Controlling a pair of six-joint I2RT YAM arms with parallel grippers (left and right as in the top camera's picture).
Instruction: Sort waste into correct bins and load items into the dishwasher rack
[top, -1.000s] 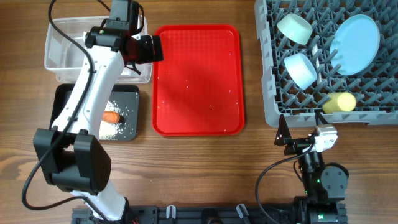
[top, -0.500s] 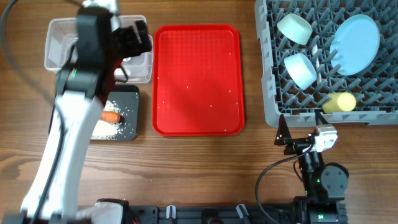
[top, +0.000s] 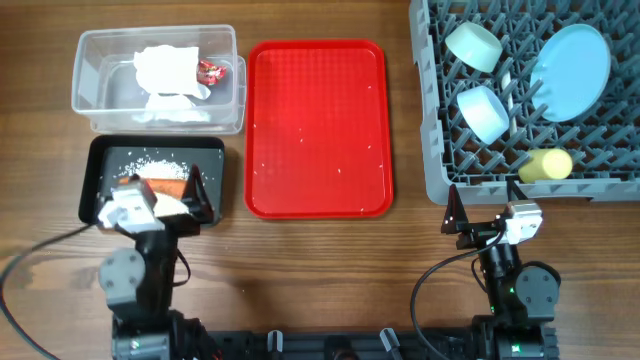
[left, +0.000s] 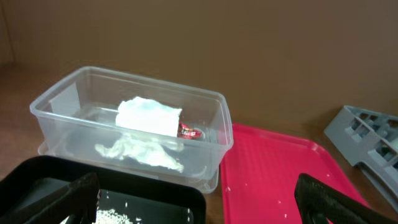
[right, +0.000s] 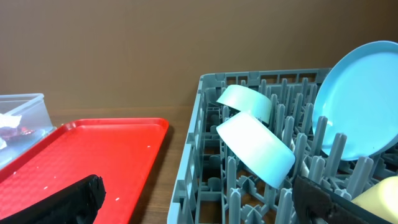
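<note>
Overhead, both arms sit at the table's near edge, the left gripper (top: 150, 197) and right gripper (top: 487, 220) each with fingers spread wide, holding nothing. A crumpled white napkin (top: 165, 68) and shiny red wrapper (top: 212, 72) lie in the clear tub (top: 90, 70). Rice grains (top: 150, 160) dot the black tray (top: 100, 150); an orange shape, probably the carrot (top: 165, 173), is half hidden under the left gripper. In the grey rack (top: 432, 120) are the blue plate (top: 572, 70), green bowl (top: 473, 45), blue bowl (top: 483, 112) and yellow cup (top: 546, 164). Between them lies the red serving tray (top: 318, 130).
</note>
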